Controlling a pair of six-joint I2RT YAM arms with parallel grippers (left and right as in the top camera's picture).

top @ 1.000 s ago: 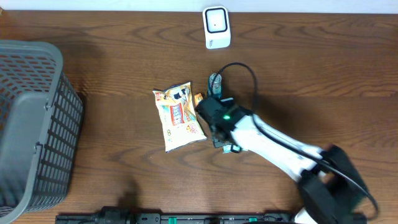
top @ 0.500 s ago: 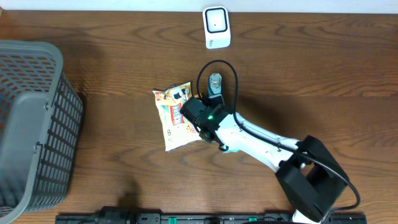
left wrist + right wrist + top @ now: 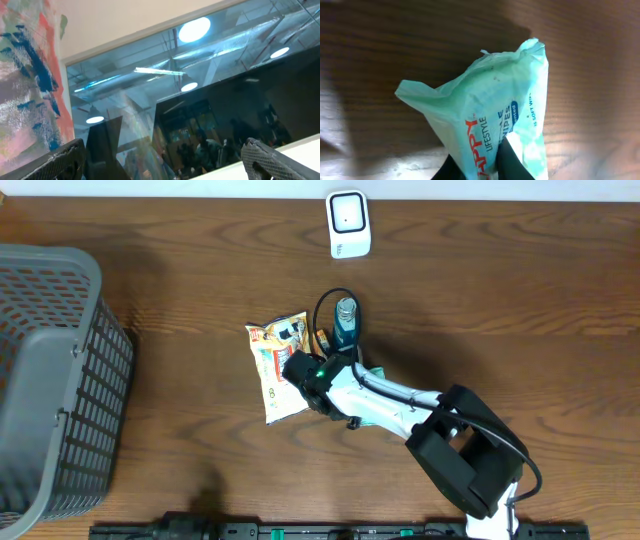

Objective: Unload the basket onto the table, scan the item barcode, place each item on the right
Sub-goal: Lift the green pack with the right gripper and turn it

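Against wooden table [image 3: 395, 40], wipes pack [image 3: 490, 110], gripped endwise, pointing away

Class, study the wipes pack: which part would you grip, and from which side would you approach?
Pinch a raised fold of the wipes pack near its edge, coming down from above. Its soft film wrinkles into ridges narrow enough for the jaws; the right gripper is shut on one such fold.

Black claw [image 3: 298, 370], white arm [image 3: 385, 402], looped cable [image 3: 318, 308]
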